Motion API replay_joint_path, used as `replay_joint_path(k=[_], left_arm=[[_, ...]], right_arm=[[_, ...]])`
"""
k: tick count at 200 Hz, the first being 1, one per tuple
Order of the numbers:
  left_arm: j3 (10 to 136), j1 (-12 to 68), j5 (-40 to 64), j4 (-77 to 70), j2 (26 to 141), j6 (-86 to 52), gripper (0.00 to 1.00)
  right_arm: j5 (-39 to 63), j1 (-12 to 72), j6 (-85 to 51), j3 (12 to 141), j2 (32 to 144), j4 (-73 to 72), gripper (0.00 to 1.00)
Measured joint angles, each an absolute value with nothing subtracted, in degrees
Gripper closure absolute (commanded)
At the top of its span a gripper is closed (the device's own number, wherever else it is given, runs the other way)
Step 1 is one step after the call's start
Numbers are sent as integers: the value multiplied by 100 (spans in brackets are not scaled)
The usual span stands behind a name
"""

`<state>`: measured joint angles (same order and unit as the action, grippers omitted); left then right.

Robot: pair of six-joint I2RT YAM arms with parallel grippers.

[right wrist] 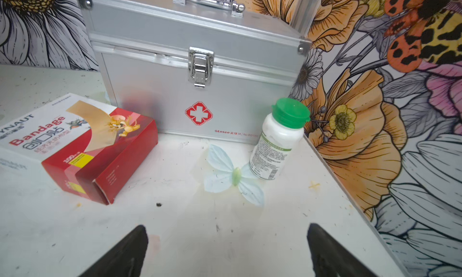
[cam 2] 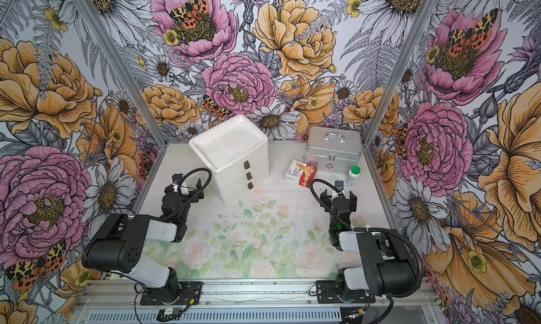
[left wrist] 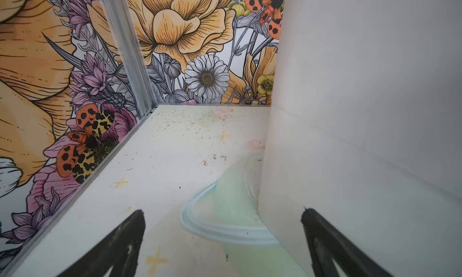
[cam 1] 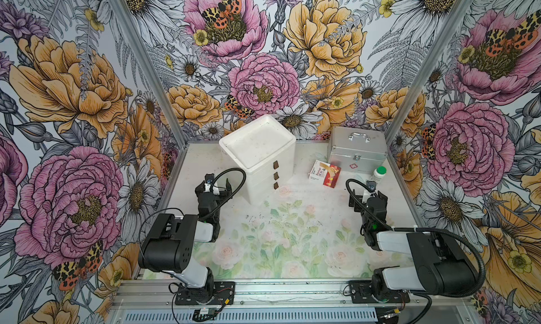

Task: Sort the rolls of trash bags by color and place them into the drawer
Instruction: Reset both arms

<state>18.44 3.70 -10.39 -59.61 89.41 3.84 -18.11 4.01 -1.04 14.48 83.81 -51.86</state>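
white plastic three-drawer chest [cam 1: 260,179] stands shut on the desk [cam 1: 316,214] in both top views; no trash-bag rolls visible anywhere. left wrist view: left jaws wide apart, empty, beside the chest. right wrist view: right jaws wide, empty, facing a silver first-aid case [right wrist: 195,93]. rolls likely light, squashy; pinch mid-length.

From high over the near edge of the table [cam 1: 292,220], my two top views look down toward its far edge, sharing nearly the whole scene. My left wrist camera sits low, close beside the white drawer unit [left wrist: 362,113], facing the far left corner. My right wrist camera faces the far right corner, near the metal case [right wrist: 162,93] and bottle [right wrist: 277,140].
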Motion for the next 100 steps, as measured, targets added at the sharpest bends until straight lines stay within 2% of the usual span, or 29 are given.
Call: replay_joint_path(k=[16,49,100], left_arm=[[1846,370,-1015,-5887,8941,384,1],[1846,370,-976,-5808,8941,384,1],[1846,355,-954,-5760,8941,384,1]], right_arm=[[-1603,261,-189,1603,8735,-5290,0],[-1066,3,-268,1782,8748,-5343,0],[-766,-150,-447,1999,8748,-5181,0]])
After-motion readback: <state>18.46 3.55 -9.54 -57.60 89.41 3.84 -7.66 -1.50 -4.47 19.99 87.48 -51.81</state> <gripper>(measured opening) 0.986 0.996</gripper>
